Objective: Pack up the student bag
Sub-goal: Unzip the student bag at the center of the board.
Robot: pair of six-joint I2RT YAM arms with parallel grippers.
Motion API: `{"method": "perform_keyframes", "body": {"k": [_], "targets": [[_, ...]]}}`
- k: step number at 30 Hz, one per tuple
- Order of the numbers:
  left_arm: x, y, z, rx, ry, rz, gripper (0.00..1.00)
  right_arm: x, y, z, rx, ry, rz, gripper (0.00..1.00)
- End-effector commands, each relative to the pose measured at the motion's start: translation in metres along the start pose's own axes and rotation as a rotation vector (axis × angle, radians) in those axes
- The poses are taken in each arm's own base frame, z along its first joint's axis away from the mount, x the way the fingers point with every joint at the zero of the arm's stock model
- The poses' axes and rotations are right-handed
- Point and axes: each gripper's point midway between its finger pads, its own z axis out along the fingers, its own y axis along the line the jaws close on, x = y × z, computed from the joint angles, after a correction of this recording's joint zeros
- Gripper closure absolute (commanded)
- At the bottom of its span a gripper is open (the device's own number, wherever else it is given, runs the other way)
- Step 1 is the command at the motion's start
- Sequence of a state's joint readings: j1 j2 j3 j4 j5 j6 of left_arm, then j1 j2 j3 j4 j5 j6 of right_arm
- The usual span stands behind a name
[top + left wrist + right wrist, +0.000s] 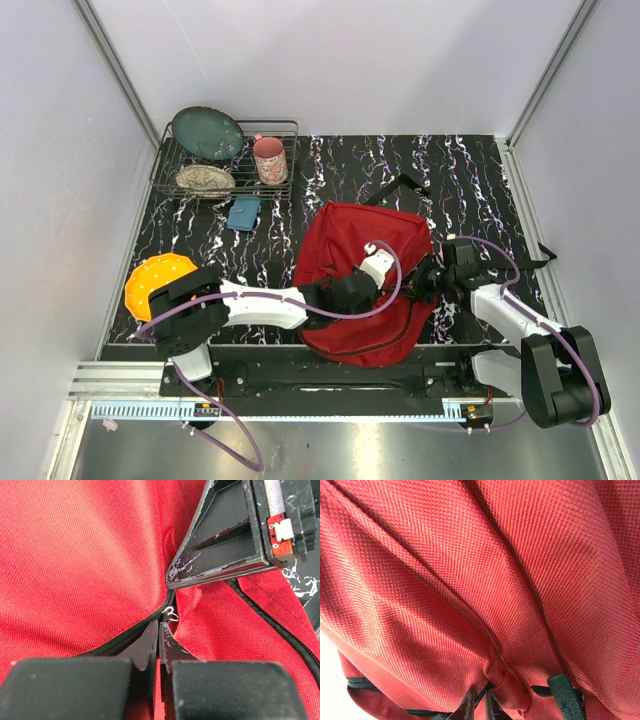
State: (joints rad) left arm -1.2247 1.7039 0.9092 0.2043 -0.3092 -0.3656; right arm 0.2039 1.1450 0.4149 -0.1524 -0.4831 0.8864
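Note:
The student bag (345,240), a red backpack, lies in the middle of the table, and both arms meet on it. In the left wrist view my left gripper (159,627) is shut, its tips pinched on the pull of the black zipper (125,639), just below the slider's small metal ring (171,613). My right gripper (425,280) comes in from the right. One of its black fingers (220,540) presses into the red fabric just above that slider. In the right wrist view its fingertips (470,709) stand close together with the black zip seam (483,692) between them.
A wire dish rack (285,128) at the back left holds a green plate (207,132), a pale bowl (205,180) and a pink mug (269,160). A small blue object (243,212) lies before it. An orange plate (158,280) sits at the left edge.

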Motion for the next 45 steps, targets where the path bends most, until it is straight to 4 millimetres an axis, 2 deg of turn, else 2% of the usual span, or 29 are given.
{"method": "perform_keyframes", "body": {"k": [1, 4, 12, 16, 18, 21, 24, 25, 26, 29, 31, 36, 37, 42, 45], "targets": [[0.045, 0.002, -0.005, -0.003, 0.136, 0.046, 1.0, -0.021, 0.02, -0.001, -0.041, -0.083, -0.065, 0.88], [0.046, 0.003, -0.006, -0.007, 0.136, 0.049, 1.0, -0.024, 0.028, -0.006, -0.069, -0.104, -0.08, 0.99], [0.044, 0.006, -0.007, -0.024, 0.133, 0.058, 1.0, -0.028, 0.051, -0.024, -0.164, -0.17, -0.114, 1.0], [0.044, 0.003, -0.007, -0.013, 0.134, 0.066, 1.0, -0.026, 0.043, -0.024, -0.122, -0.165, -0.101, 1.0], [0.044, 0.002, -0.007, -0.009, 0.135, 0.069, 1.0, -0.022, 0.033, -0.022, -0.09, -0.147, -0.091, 0.91], [0.045, 0.0, -0.006, -0.006, 0.135, 0.072, 1.0, -0.011, 0.016, -0.015, -0.047, -0.095, -0.087, 0.7], [0.045, 0.0, -0.006, -0.008, 0.134, 0.076, 0.96, 0.002, 0.003, -0.009, -0.028, -0.039, -0.091, 0.63], [0.043, 0.0, -0.006, -0.01, 0.132, 0.076, 0.91, 0.007, -0.001, -0.008, -0.022, -0.022, -0.091, 0.62], [0.043, -0.001, -0.005, -0.01, 0.131, 0.077, 0.81, 0.011, -0.004, -0.007, -0.011, -0.008, -0.091, 0.61], [0.044, -0.001, -0.005, -0.011, 0.134, 0.078, 0.69, 0.021, -0.01, -0.007, -0.008, 0.02, -0.092, 0.6], [0.043, -0.001, -0.004, -0.011, 0.135, 0.08, 0.66, 0.027, -0.014, -0.006, -0.005, 0.037, -0.093, 0.6], [0.045, -0.001, -0.003, -0.015, 0.143, 0.075, 0.64, 0.032, -0.017, -0.005, 0.001, 0.051, -0.085, 0.59], [0.045, -0.001, -0.003, -0.017, 0.144, 0.074, 0.64, 0.034, -0.018, -0.006, 0.005, 0.056, -0.076, 0.56], [0.048, 0.0, -0.004, -0.021, 0.157, 0.075, 0.65, 0.038, -0.008, -0.009, -0.042, 0.065, -0.021, 0.5], [0.053, 0.001, -0.003, -0.022, 0.167, 0.072, 0.73, 0.037, -0.007, -0.01, -0.045, 0.053, -0.019, 0.49]]}}
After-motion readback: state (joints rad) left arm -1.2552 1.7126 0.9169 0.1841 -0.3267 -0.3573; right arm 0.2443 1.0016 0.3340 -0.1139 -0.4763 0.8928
